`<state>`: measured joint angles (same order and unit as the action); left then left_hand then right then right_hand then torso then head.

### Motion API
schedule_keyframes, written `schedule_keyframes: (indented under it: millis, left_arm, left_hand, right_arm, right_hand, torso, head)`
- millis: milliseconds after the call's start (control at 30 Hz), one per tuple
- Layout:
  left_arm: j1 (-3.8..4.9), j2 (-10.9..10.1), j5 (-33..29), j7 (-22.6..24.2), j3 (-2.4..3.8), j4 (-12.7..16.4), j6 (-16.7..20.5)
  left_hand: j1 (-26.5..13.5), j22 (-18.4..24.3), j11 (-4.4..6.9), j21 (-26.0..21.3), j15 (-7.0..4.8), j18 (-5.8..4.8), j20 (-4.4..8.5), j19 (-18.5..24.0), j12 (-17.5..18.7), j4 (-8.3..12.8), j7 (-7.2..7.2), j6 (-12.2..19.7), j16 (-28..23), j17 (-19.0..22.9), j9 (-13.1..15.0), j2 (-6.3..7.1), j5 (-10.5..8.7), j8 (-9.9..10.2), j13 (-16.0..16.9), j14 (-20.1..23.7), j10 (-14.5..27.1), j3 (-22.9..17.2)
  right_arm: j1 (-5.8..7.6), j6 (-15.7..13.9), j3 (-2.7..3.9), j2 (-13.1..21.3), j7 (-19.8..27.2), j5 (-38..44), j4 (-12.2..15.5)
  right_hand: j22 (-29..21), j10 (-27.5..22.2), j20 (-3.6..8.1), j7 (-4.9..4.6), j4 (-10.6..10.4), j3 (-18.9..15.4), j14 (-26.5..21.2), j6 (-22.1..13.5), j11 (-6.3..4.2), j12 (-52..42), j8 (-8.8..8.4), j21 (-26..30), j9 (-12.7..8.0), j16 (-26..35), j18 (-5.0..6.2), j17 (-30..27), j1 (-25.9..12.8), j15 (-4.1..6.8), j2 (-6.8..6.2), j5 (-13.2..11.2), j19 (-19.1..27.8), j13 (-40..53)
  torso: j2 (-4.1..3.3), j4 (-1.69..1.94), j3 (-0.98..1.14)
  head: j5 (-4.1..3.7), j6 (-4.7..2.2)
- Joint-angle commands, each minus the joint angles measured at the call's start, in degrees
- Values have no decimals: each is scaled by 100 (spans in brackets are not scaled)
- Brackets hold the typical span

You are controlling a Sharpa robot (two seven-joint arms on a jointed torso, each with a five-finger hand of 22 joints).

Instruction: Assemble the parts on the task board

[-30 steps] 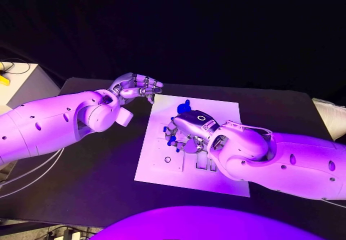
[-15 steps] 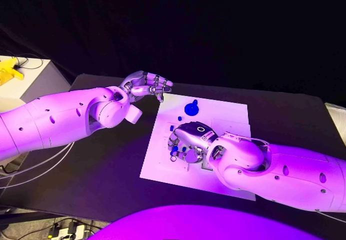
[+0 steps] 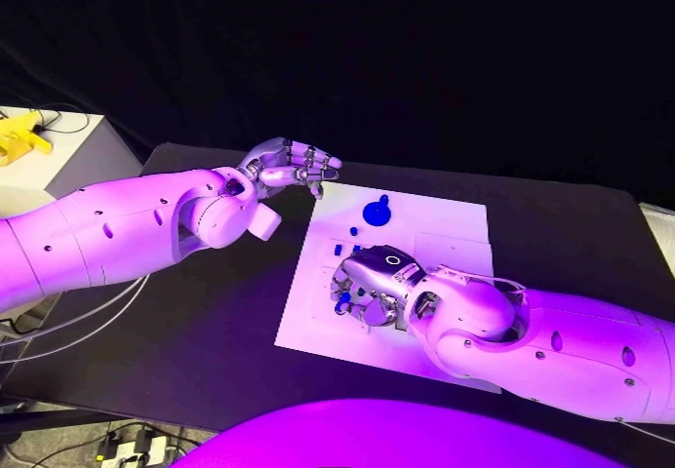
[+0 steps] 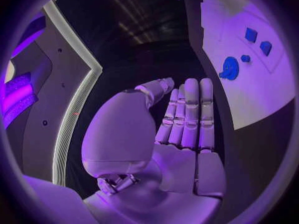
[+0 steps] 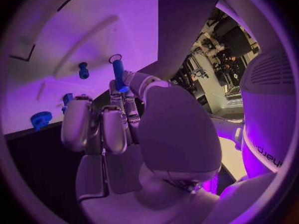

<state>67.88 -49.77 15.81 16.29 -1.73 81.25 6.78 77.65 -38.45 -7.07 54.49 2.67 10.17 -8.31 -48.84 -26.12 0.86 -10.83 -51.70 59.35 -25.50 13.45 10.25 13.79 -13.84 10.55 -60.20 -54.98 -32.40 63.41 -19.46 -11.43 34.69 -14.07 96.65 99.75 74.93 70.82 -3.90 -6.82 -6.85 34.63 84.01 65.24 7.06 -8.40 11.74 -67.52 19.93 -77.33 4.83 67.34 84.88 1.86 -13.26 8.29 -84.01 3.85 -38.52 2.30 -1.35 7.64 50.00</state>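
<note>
Over task board (image 3: 451,229), right hand (image 3: 369,286) pinches blue peg (image 5: 118,74).

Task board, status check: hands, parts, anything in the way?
Left hand open, off the task board at its far corner. Right hand over the board, pinching a blue peg. Blue round part lies loose. Nothing blocking.

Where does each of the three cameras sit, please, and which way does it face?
Head view: on the robot's head, looking down at the black table and white task board; both arms reach in.
Left wrist view: behind the left hand, its fingers apart and holding nothing, looking past it to the board's edge.
Right wrist view: behind the right hand, whose fingers pinch a blue peg above the board.
Shared: all three views show the blue gear-like part on the board.
</note>
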Motion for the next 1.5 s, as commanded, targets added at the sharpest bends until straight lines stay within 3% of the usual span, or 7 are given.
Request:
schedule_keyframes:
  millis: [33,767,1200,1267,1367,1500]
  left_arm:
    - [2,16,-37,30,4,9,-85]
    - [2,16,-37,23,4,1,-90]
    - [2,25,-37,18,4,-5,-97]
    - [2,26,-37,18,4,-7,-95]
    - [2,26,-37,17,4,-8,-92]
    - [2,25,-37,15,4,-8,-91]
  left_hand:
    - [13,10,-2,-27,10,37,-1,-17,-29,-18,-14,45,-21,7,-5,-55,18,-19,-6,-34,35,11]
    - [11,15,-1,-33,10,38,-2,-21,-38,-21,-12,47,-21,5,-9,-56,18,-26,-14,-39,40,13]
    - [11,15,-1,-33,10,38,-2,-21,-38,-21,-12,47,-21,5,-9,-56,18,-26,-14,-39,40,13]
    - [11,15,-1,-33,10,38,-2,-21,-38,-21,-12,47,-21,5,-9,-56,18,-26,-14,-39,40,13]
    - [4,21,-2,-39,10,38,-3,-24,-44,-27,-13,52,-22,4,-14,-57,18,-31,-22,-41,47,16]
    - [4,21,-2,-39,10,38,-3,-24,-44,-27,-13,52,-22,4,-14,-57,18,-31,-22,-41,47,16]
  right_arm:
    - [-22,98,-2,-9,29,96,-6]
    - [-135,-2,-4,-85,-63,285,-151]
    - [-213,233,-11,-162,-78,331,-244]
    - [-215,254,-14,-169,-11,281,-262]
    - [-217,281,-19,-177,119,180,-287]
    - [-217,286,-26,-174,240,78,-302]
  right_hand:
    - [803,540,51,-6,304,322,111,-2,-463,-36,26,12,5,28,-101,1,7,29,64,36,-150,348]
    - [802,541,51,-7,323,335,110,-5,-462,-29,26,23,10,33,-99,-5,-7,29,67,45,-147,354]
    - [787,510,47,-20,354,348,102,-34,-450,5,16,88,18,54,-89,-32,-64,21,67,41,-130,361]
    - [765,369,22,-73,394,331,106,-167,-401,114,-52,187,13,54,-77,-20,-179,-20,60,92,-101,351]
    - [668,66,-50,-142,362,172,44,-471,-295,329,-224,540,-26,171,-31,-207,-467,-114,-56,346,-4,287]
    - [346,-509,-150,-148,301,-65,-217,-751,-191,477,-376,1547,-46,554,121,-766,-753,-209,-249,384,275,102]
  torso:
    - [-3,2,-1]
    - [-2,0,-8]
    - [4,2,-12]
    - [3,-1,-13]
    - [7,-5,-11]
    - [8,-3,-12]
  head:
    - [0,0]
    - [-8,0]
    - [-10,0]
    - [-8,0]
    - [-8,0]
    - [-12,0]
